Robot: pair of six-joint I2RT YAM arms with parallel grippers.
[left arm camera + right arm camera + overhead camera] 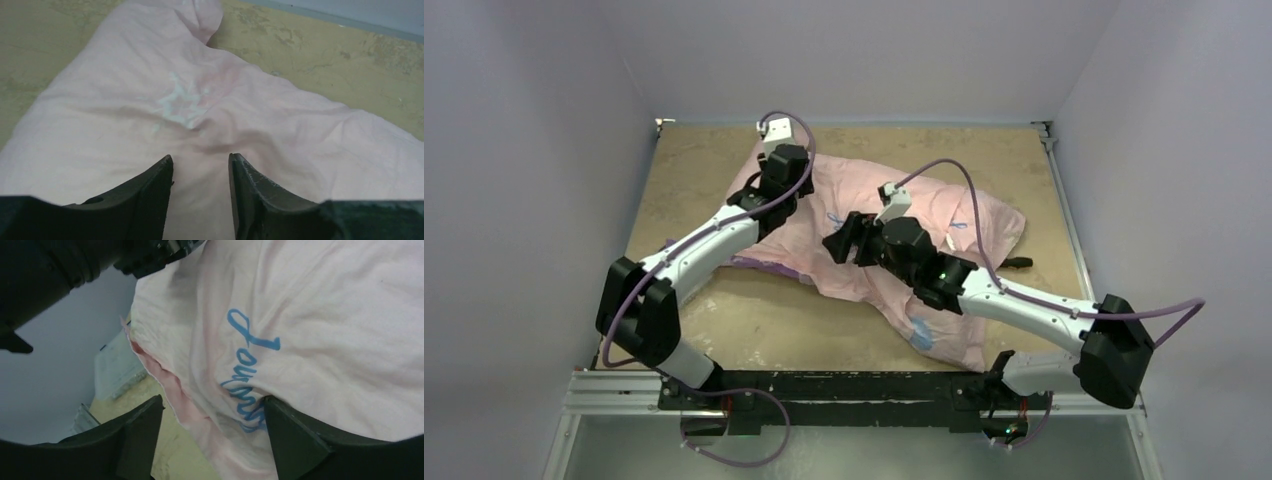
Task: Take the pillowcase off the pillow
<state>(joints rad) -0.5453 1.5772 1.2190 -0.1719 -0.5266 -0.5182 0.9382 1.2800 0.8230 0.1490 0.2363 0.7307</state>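
left gripper: spread, over pale pink pillowcase (faint snowflake centre frame)
right gripper: spread wide, blue script between fingers

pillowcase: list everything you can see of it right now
The pillowcase is thin, limp, crumpled fabric, pale pink side up, with blue script and a faint snowflake showing through. A purple strip peeks out along its near left edge. It lies spread across the tan table. The left gripper and the right gripper, both open, each straddle a fold of it.
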